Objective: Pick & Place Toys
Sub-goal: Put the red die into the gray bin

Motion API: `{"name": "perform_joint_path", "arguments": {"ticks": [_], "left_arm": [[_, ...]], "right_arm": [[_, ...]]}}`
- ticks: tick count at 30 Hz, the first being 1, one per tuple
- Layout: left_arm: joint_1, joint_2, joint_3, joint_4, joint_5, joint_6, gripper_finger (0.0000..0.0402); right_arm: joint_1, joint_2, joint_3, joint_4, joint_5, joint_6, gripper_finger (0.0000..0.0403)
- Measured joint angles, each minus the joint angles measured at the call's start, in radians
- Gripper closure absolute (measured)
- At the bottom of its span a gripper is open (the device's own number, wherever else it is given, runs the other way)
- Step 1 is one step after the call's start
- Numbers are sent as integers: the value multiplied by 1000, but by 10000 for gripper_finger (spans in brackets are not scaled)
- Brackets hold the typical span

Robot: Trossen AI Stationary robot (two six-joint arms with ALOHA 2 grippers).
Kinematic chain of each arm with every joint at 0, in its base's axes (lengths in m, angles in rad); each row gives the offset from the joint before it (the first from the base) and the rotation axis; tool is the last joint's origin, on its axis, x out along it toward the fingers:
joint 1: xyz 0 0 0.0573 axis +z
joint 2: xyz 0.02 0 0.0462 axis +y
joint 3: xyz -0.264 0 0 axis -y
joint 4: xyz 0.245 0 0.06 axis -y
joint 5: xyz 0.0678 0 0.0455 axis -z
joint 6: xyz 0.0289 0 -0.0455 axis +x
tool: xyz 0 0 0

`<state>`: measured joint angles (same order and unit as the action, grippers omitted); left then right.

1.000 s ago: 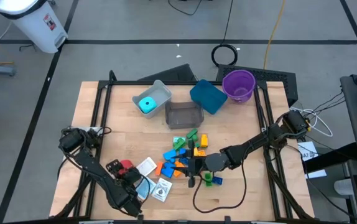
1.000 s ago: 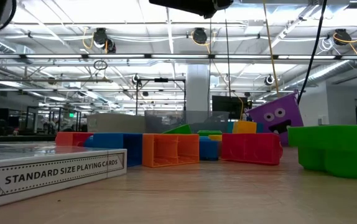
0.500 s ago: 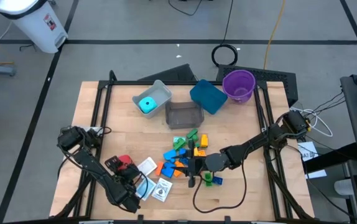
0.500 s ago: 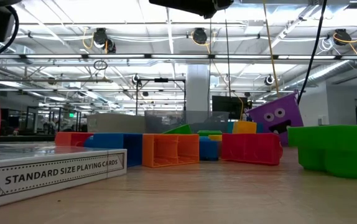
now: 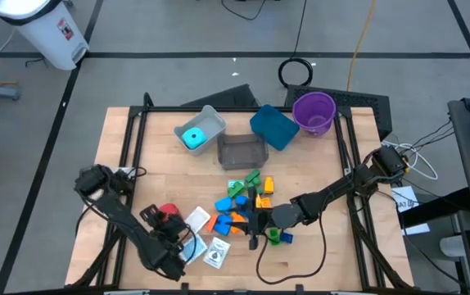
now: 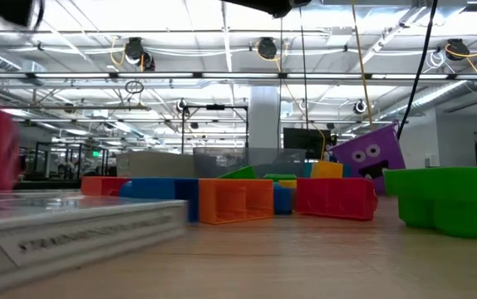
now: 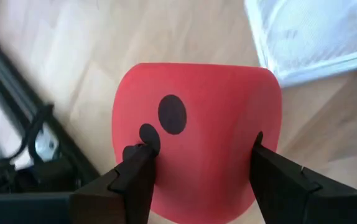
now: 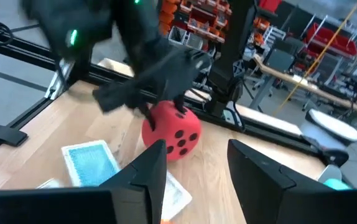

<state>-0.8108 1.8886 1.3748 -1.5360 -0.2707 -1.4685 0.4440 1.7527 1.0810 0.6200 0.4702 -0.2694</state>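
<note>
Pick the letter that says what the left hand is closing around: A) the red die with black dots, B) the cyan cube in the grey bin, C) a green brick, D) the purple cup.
A: in the left wrist view the left hand has a finger on each side of the red die, and the high view shows the same die at that hand near the table's front left.

two dice cubes [image 5: 167, 215], three cards [image 5: 198, 220], three bins [image 5: 242, 151], one purple cup [image 5: 314, 112]
</note>
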Motion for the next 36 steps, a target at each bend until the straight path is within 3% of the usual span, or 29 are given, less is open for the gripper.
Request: {"name": "perform_joint_path", "arguments": {"ticks": [4,12,17,24,30,36], "left_arm": [[0,-100,50,-15,-118,-37,180],[25,-341,85,-31,-462,-28,180],[118,-459,86,-29,-613,102,180],[391,-522,86,4,-651,416,189],[663,-499,88,200,-648,767,189],[903,-417,88,434,-553,1029,189]], "right_arm": [[20,0,0,35,0,-44,262],[72,0,0,153,7,-117,261],[115,-42,0,195,132,-139,261],[180,-147,0,172,309,-137,261],[205,-221,0,15,439,-136,261],[220,-263,0,-133,746,-164,261]]}}
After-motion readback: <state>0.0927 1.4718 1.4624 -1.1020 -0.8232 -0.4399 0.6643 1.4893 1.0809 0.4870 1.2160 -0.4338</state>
